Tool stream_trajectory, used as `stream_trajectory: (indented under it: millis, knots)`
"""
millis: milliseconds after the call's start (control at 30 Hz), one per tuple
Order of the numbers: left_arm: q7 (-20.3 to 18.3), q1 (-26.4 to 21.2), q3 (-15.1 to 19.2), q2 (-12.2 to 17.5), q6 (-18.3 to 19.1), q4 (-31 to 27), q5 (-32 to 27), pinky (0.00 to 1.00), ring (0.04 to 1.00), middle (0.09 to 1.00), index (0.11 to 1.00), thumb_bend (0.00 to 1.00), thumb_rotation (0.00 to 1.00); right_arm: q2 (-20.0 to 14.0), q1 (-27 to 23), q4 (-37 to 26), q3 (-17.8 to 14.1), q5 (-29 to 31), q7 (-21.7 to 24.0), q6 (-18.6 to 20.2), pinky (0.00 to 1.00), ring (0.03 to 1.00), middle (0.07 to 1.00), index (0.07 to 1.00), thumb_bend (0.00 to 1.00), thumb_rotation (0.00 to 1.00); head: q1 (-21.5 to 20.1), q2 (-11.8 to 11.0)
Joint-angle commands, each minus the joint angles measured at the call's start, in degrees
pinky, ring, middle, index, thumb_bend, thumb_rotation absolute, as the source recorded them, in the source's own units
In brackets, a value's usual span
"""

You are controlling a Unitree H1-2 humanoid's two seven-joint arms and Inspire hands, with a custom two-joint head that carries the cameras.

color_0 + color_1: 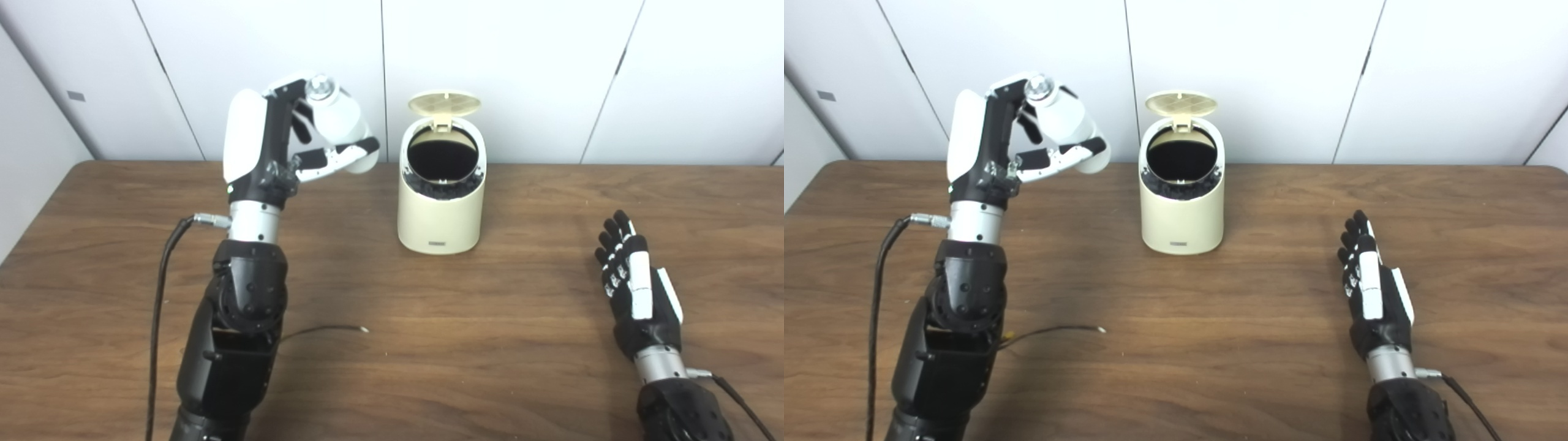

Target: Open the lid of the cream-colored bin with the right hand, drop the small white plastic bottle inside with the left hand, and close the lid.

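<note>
Aloft, left hand (288, 144) grips bottle (343, 125) beside bin (440, 214).

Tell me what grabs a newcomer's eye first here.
The raised left hand stands out, holding a small white bottle up at the bin's left. Next, the cream-colored bin at the table's far middle, its lid flipped up. The right hand hovers open above the wooden table.

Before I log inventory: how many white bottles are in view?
1: the white bottle is held up in the left hand, left of the open bin. The bin's dark inside could hide more.
</note>
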Motion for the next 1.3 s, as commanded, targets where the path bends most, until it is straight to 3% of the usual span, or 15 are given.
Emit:
stream_trajectory:
  millis: [0,300,533,933,1267]
  knots:
    - [0.9,-2.7,-0.4,-0.6,-1.6,-1.9,2.0,0.27,0.416,0.528,0.530,0.47,0.00,0.4,-0.1,-0.9,0.6,-0.2,0.3,0.8,1.00,1.000,0.996,1.000,0.62,0.97,0.1,0.0]
    - [2.1,-5.0,-2.1,-3.7,-7.3,1.3,2.1,0.30,0.426,0.525,0.523,0.47,0.00,0.1,0.1,-0.5,1.0,-0.8,0.4,0.7,1.00,1.000,0.994,1.000,0.63,0.98,-0.1,-0.2]
    - [2.5,-5.2,-3.6,-6.0,-9.4,5.4,3.1,0.32,0.415,0.520,0.516,0.47,0.00,0.1,0.4,-0.9,1.5,-1.5,0.5,1.0,1.00,1.000,0.996,1.000,0.62,0.99,-0.5,-0.1]
    - [9.0,-7.2,-6.1,-6.3,-16.7,16.7,6.3,0.33,0.420,0.515,0.489,0.47,0.00,0.7,0.3,-0.9,2.0,-1.9,0.1,1.0,1.00,1.000,0.986,1.000,0.65,0.97,-1.1,-0.3]
    - [13.9,-9.3,-5.7,-6.0,-22.5,24.3,5.7,0.33,0.419,0.515,0.502,0.47,0.00,1.0,0.3,-1.7,2.6,-2.1,0.3,1.5,1.00,1.000,0.985,1.000,0.62,1.00,-2.0,-0.7]
